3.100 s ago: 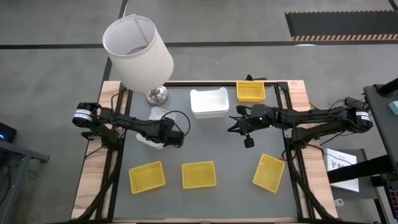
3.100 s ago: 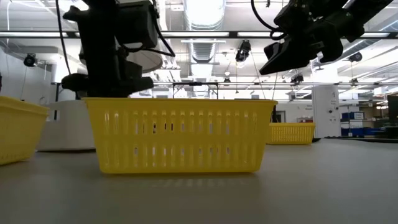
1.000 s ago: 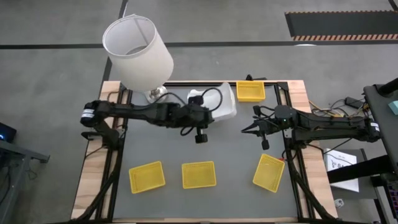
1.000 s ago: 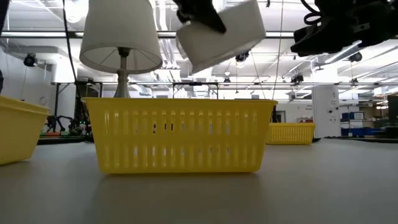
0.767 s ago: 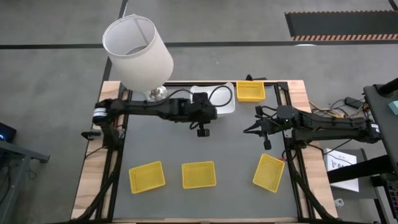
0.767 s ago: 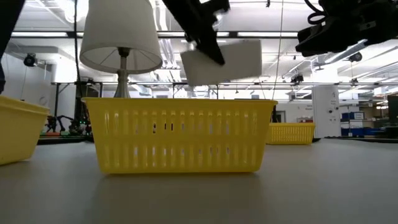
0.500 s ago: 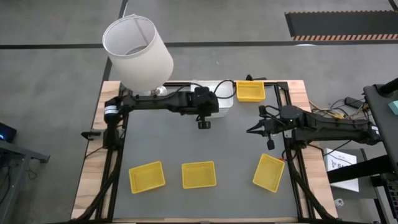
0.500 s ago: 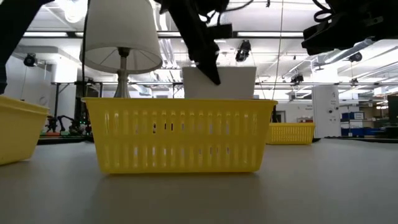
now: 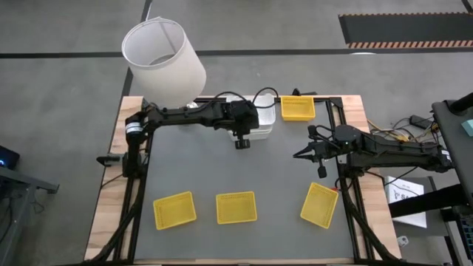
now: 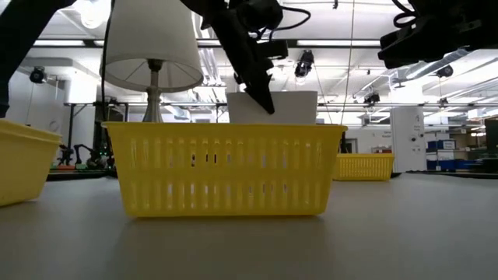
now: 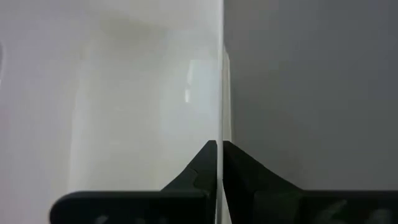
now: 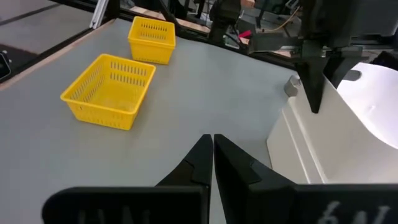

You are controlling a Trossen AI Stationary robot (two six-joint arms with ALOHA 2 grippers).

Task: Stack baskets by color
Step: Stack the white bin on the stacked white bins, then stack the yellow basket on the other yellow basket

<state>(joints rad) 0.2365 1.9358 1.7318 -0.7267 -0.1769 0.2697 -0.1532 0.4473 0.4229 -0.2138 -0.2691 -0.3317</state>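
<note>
From above, we see the left gripper (image 9: pixel 244 129) reached across to the far middle of the desk (image 9: pixel 222 166), pinching the near rim of a white basket (image 9: pixel 259 118) that sits on or in a second white one; we cannot tell from here whether it is fully nested. Four yellow baskets lie apart: one at the far edge (image 9: pixel 297 108), three along the near side (image 9: pixel 174 209) (image 9: pixel 236 207) (image 9: pixel 319 205). The right gripper (image 9: pixel 310 154) waits near the right edge, pressed together and holding nothing. At desk level, the white basket (image 10: pixel 284 107) shows behind a yellow one (image 10: pixel 224 168), with the left arm slanting down onto it beside the lamp (image 10: pixel 152 43). Our worry is that it sits crooked, so letting go could tip it off. Through the left wrist view, the fingers (image 11: pixel 196 177) are closed on a thin white wall (image 11: pixel 222 87), a grip so narrow that any sideways pull on release could drag the basket along. Through the right wrist view, the closed right gripper (image 12: pixel 211 146) looks over two yellow baskets (image 12: pixel 112 90) (image 12: pixel 152 38) and the white stack (image 12: pixel 336 143) under the other arm. We judge that a reach toward the far yellow basket risks crossing the left arm.
</note>
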